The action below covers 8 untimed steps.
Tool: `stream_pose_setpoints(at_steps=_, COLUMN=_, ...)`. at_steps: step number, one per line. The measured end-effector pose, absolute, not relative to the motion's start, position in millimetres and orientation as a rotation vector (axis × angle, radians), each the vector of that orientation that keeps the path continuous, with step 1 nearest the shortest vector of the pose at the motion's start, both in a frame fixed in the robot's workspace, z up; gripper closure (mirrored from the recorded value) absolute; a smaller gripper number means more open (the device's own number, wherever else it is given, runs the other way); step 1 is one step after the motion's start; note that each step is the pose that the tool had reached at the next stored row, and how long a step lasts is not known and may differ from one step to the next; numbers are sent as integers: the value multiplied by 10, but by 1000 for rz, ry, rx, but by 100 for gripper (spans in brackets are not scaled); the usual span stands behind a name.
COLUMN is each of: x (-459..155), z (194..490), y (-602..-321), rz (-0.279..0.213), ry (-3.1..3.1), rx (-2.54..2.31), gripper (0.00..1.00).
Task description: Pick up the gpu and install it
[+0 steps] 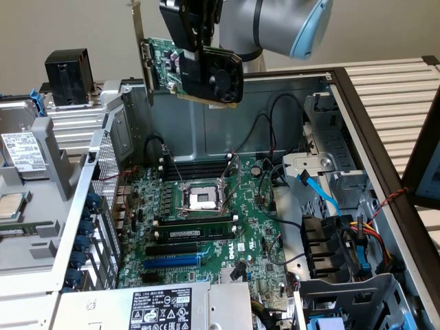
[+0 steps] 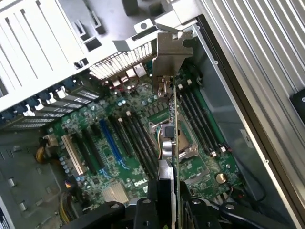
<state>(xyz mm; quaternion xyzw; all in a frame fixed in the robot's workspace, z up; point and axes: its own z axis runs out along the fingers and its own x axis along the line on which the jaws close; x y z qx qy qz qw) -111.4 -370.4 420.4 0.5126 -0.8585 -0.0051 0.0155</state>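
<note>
Gpu pinched in the hand, fingers pressed against both faces of the card near its upper edge, lifted clear and hanging well above the open case. Long axis lying across the scene: silver bracket at the exterior view's left end and standing highest, black fan shroud at the right end, gold contact edge turned downward with a slight tilt. From the wrist, seen as a thin blade edge-on, running straight out from between the fingers with the bracket at the far tip. Below, well apart from the card, motherboard flat on the floor of the case. Card hovering over the far part of the board, about above and beyond the processor socket. Expansion slots, among them the blue slot, lower and nearer, toward the exterior view's left. Slot lengths judged roughly in line with the card's own length, bracket end on the side of the perforated rear wall. Nothing but open air between contact edge and board. Memory sticks seated between socket and slots, just beside the slot rows. Cables, black and blue, looping at the exterior view's right, apart from the slots. Labelled power supply box closing off the near edge, close to the nearest slots. Room judged ample from above, tighter toward the rear wall and the near box.
</note>
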Motion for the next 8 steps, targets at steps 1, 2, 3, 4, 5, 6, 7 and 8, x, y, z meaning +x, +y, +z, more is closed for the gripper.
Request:
stream_pose_setpoints(at_steps=1, x=-1114, z=4201, y=-3704, rz=-16, ry=-2656, rx=1619, gripper=73)
stream_pose_setpoints(at_steps=2, x=-1114, z=4199, y=-3704, rz=-16, ry=-2641, rx=1643, gripper=73)
stream_pose_setpoints(at_steps=3, x=-1114, z=4196, y=-3704, rz=-16, ry=-2626, rx=1668, gripper=73)
stream_pose_setpoints(at_steps=4, x=-1114, z=4194, y=-3704, rz=-16, ry=-2612, rx=1691, gripper=73)
stream_pose_setpoints(at_steps=5, x=-1114, z=4192, y=-3704, rz=-16, ry=-2595, rx=1715, gripper=73)
stream_pose_setpoints(at_steps=6, x=-1114, z=4190, y=-3704, rz=-16, ry=-2580, rx=1738, gripper=73)
stream_pose_setpoints(at_steps=7, x=-1114, z=4187, y=-3704, rz=-16, ry=-2564, rx=1763, gripper=73)
stream_pose_setpoints(at_steps=8, x=-1114, z=4185, y=-3704, rz=-16, ry=-2548, rx=1785, gripper=73)
